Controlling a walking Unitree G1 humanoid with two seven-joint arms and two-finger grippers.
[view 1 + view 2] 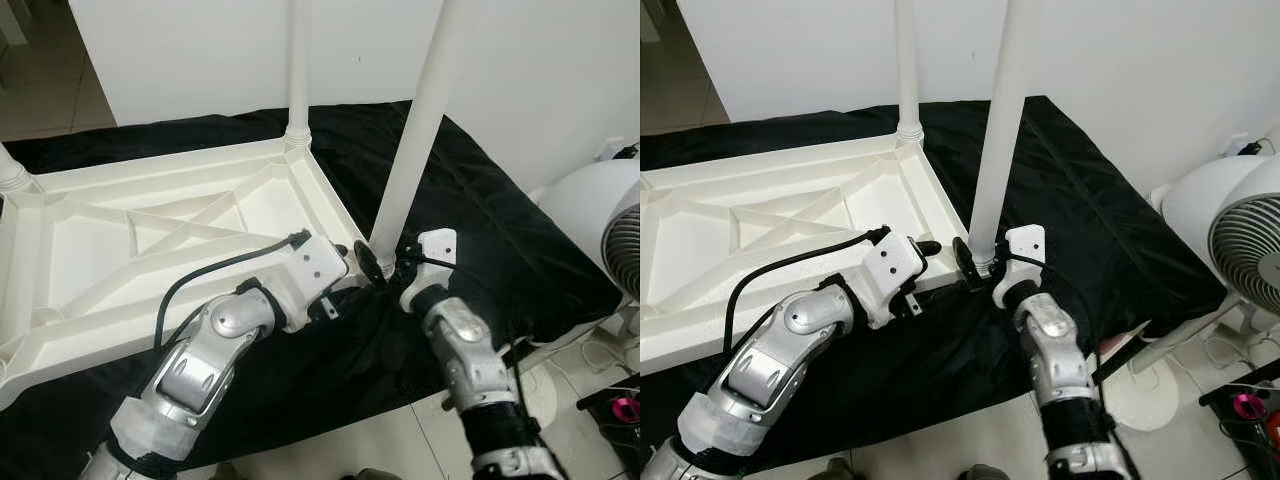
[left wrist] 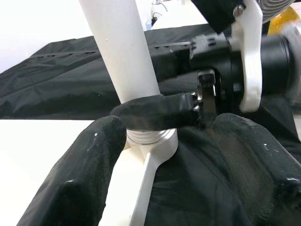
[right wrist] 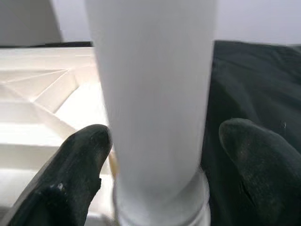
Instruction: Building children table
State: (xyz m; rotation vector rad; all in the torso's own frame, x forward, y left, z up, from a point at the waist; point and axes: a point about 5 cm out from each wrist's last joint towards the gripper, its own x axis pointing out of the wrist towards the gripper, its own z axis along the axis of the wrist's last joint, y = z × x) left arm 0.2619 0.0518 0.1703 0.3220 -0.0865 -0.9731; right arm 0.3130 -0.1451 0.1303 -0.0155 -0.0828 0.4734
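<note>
in your left eye view, the upturned table top (image 1: 150,235) lies on the black cloth (image 1: 480,240); the leg (image 1: 415,130) stands at its near right corner. in your wrist views, the right gripper (image 3: 160,155) is open around the leg's base, and the left gripper (image 2: 178,165) stands spread wide just beside it.

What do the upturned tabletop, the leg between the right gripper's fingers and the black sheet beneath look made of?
Tabletop: looks like moulded plastic, off-white, slightly glossy, with cast ribs underneath. Leg, between the right gripper's fingers: smooth white tube with a ridged collar at its base, probably plastic. Sheet: thin creased fabric with a faint sheen, possibly nylon.
</note>
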